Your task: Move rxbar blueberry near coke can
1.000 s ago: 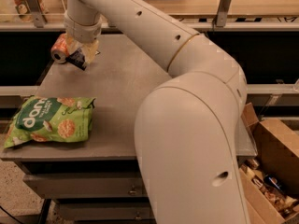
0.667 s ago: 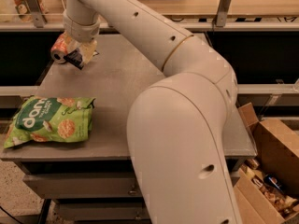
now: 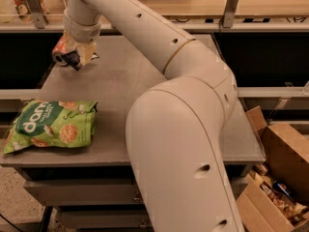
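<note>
- The end effector [image 3: 79, 56] hung over the far left corner of the desk [image 3: 116, 83], letting go of the rxbar blueberry [image 3: 72, 62].
- The dark bar was tilted, just beside the coke can [image 3: 60, 51], which lay on its side.
- A green chip bag [image 3: 50, 125] lay at the near left edge, well apart.

So, the gripper [image 3: 79, 54] is seen low over the far left corner of the grey table [image 3: 125, 81], carried by a big white arm [image 3: 183, 129] by which most of the middle is filled. The coke can [image 3: 59, 52] is laid on its side just left of the gripper. The rxbar blueberry [image 3: 72, 62] is tucked right under the gripper, against the can or just beside it; which one can't be told. A green chip bag [image 3: 50, 126] is laid flat at the near left edge, well apart. A cardboard box [image 3: 285, 144] is parked on the floor at the right.
</note>
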{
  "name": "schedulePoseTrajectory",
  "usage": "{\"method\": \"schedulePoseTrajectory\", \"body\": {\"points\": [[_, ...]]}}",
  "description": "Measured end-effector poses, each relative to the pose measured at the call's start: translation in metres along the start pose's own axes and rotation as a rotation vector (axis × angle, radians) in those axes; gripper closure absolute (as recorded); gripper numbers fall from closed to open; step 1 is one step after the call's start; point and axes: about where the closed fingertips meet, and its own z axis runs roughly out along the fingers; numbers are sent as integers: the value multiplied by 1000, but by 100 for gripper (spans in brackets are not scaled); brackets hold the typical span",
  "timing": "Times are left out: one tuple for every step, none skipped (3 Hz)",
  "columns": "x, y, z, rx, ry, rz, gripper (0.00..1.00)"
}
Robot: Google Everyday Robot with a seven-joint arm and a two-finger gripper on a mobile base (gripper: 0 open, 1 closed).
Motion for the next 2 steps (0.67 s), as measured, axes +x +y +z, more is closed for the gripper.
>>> {"method": "schedulePoseTrajectory", "body": {"points": [[-3,-3,-2,32,0,31,36],[-4,-3,2,29,-3,32,12]]}}
